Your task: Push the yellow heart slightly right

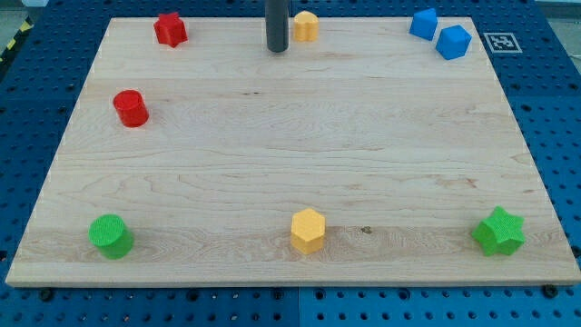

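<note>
- Nearest cam, along board's bottom edge: green cylinder, yellow hexagon, green star. All well apart from one another.
- Landmark for all places below: yellow hexagon.
- Wooden board lies on blue pegboard. Blocks sit round the edges, middle bare. Judged: a spread-out start layout that leaves room for sliding.
- Red cylinder: up and left of hexagon, near board's left edge. Red star: further up, top-left.
- Two blue blocks, up and far right of hexagon: blue cube and blue block (shape unclear, poss. pentagon). They look touching or just beside each other.
- Yellow heart: straight up from hexagon, at board's top edge. Heart shape hard to confirm at this size; taken as such from task.
- My tip: plain rod, nothing to open or shut, holds nothing. Rod stands upright, coming in from view's top.
- Heart vs tip: heart just beside rod, on its right. Contact cannot be told; gap, if any, v. small.
- Judged: rod on heart's left fits a rightward push. Short stroke only, as task says "slightly".
</note>
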